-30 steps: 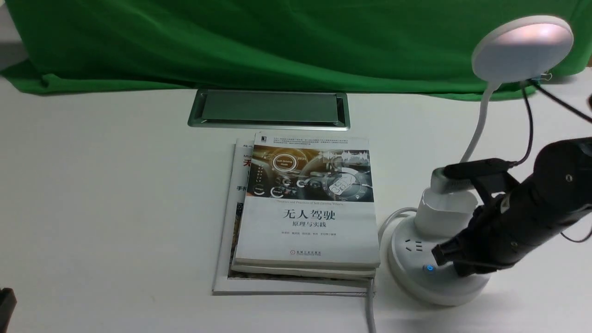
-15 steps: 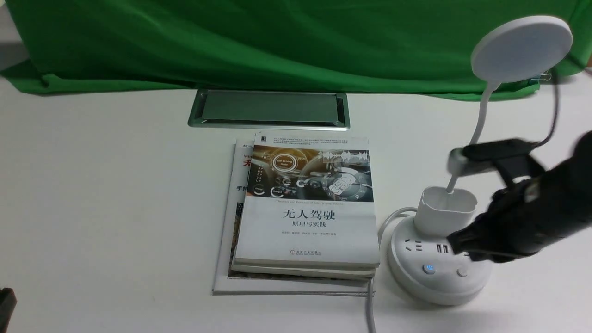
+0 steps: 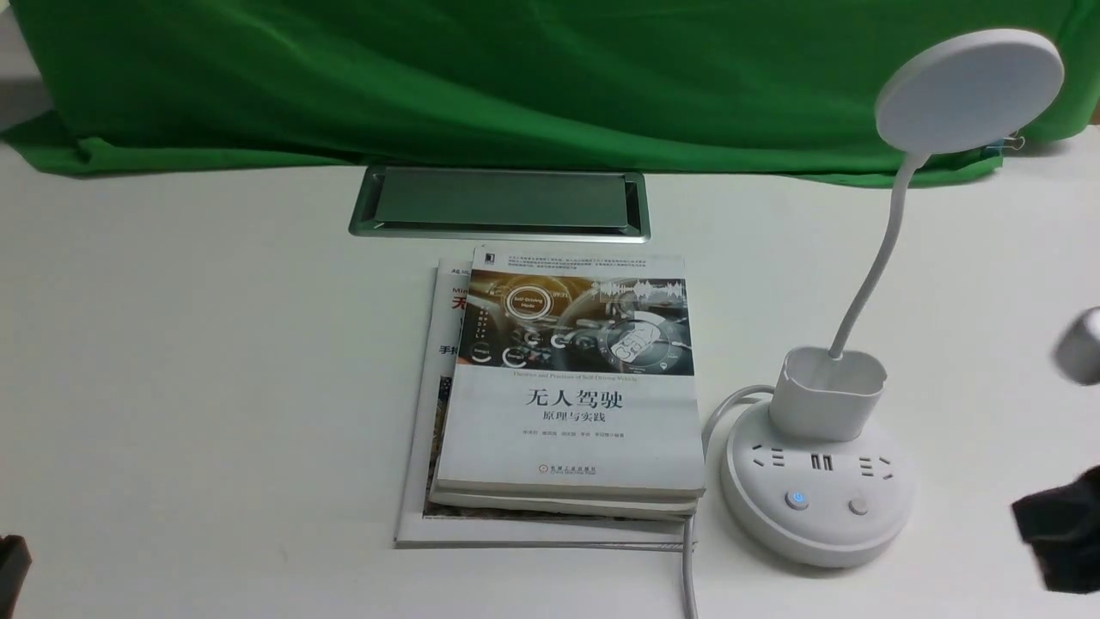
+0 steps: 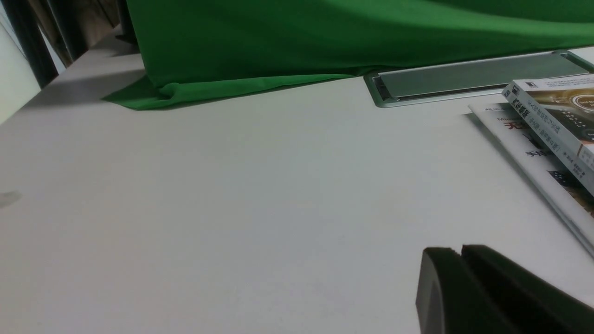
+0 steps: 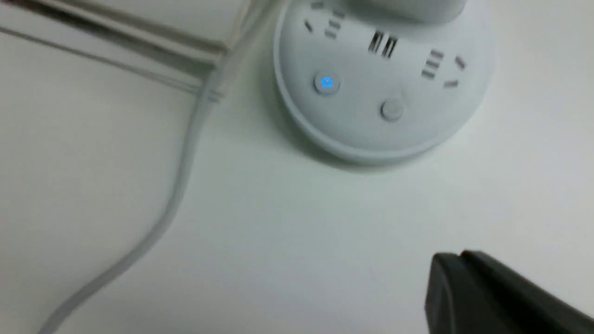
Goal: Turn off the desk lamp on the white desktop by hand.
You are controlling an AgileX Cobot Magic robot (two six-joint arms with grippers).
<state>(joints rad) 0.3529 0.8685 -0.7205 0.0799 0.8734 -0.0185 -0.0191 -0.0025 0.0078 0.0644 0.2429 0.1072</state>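
Both the left gripper and the right gripper are pinched together, empty. The desk lamp stands on the white desktop, well apart from the right one's tips. Its head seems dark, so switching looks done and only parking remains.

Top book cover: 无人驾驶, with 原理与实践 beneath. Desk lamp base: blue power sign on lit button.

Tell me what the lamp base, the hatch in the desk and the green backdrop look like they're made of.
Lamp base: likely moulded plastic, smooth matte white; one even dome with crisp socket slots.
Hatch: looks like brushed metal, perhaps aluminium; grey with a bright bevelled rim.
Backdrop: cloth, matte green; it hangs in soft folds and bunches on the desk.
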